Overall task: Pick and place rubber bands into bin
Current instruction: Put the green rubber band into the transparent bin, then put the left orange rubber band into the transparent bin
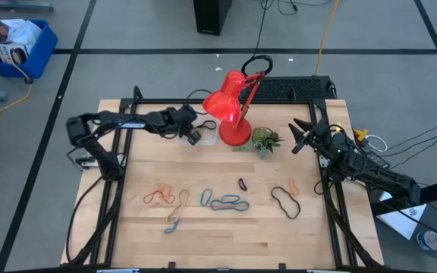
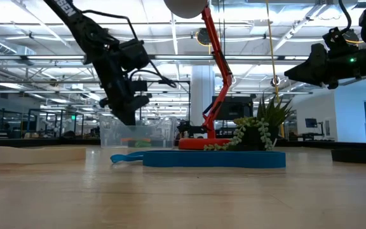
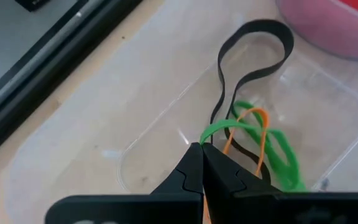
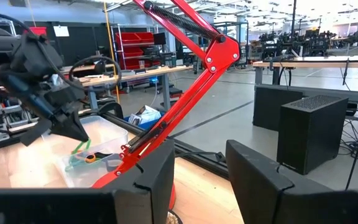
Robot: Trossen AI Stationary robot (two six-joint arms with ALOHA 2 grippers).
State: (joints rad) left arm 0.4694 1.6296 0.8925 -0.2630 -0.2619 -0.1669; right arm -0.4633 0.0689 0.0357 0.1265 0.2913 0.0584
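Left wrist view shows the bin as a shallow tray of clear, glossy plastic with rounded corners, its wall faint against the pale wood; it sits near the worktop's far edge, just beside the red lamp's round base. Inside lie thin floppy loops: a black band curled in a long bend, an orange band and a green band, flat and ribbon-like. The left gripper hangs over the bin with its dark, angular fingertips pressed together, the green band's end pinched between them. On the smooth wooden worktop more rubber bands are strewn across the middle, in orange, tan, blue-grey, red and black; their overlaps are hard to sort out from above. The right gripper waits raised at the worktop's right edge, its blocky fingers spread apart and holding nothing. A small leafy plant stands beside the lamp. Low view shows most of the bin beside the left gripper.
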